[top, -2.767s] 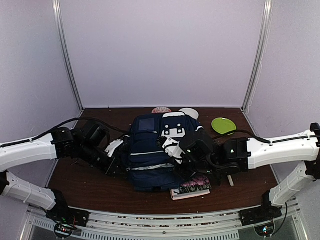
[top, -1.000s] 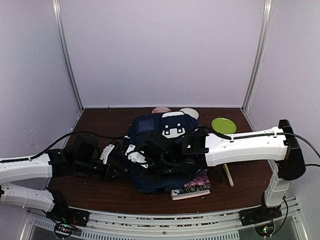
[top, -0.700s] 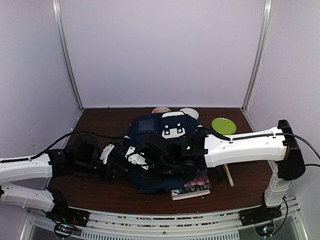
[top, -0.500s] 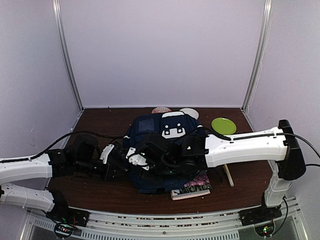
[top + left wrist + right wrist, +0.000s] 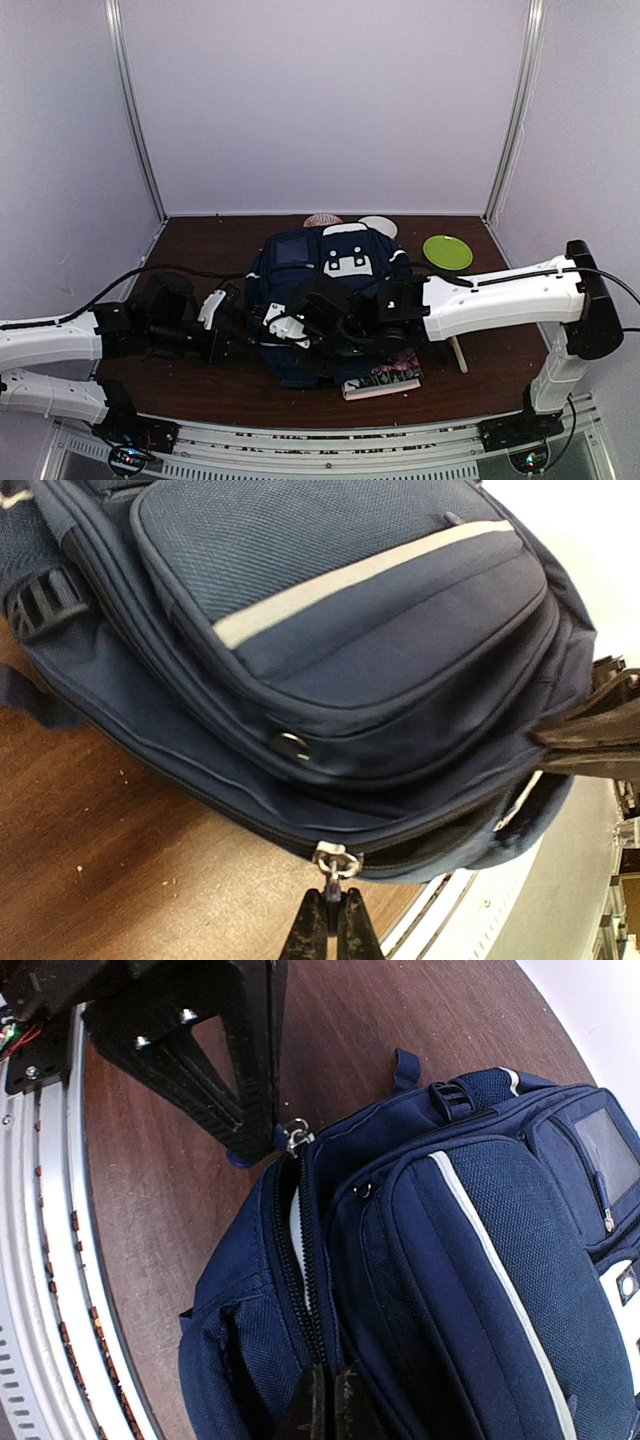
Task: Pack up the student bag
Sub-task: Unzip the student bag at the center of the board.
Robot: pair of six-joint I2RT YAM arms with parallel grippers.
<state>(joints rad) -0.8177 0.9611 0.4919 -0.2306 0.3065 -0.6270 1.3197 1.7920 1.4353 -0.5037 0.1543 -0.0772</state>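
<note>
Table point(image 5: 200, 240): dark brown wood, with pale walls on the left, far and right sides.
Student bag point(image 5: 300, 270): navy, lying in the middle of the table with its front up. The white patches are at the far end and the white stripe point(image 5: 350, 575) runs across the front pocket. The main zip on its near-left side is partly open, showing pale lining in the gap.
Right arm point(image 5: 500, 295): reaches from the right across the near half of the bag.
Left arm point(image 5: 60, 340): lies low along the left side, its wrist at the bag's left edge.
Right gripper point(image 5: 330, 1398): fingers pressed together on the bag's edge at the open zip track.
Left gripper point(image 5: 330, 925): fingers pinched tight on the zipper pull.
Book point(image 5: 385, 378): flat at the bag's near-right corner, touching it, with a patterned cover.
Green plate point(image 5: 447, 251): on the far right, apart from the bag.
White disc point(image 5: 378, 226): just beyond the bag's far end.
Pink round item point(image 5: 322, 220): beside the disc on its left, partly hidden by the bag.
Pale stick point(image 5: 457, 352): on the table to the right of the book.
Zipper pull point(image 5: 297, 1137): metal, at the closed end of the zip.
</note>
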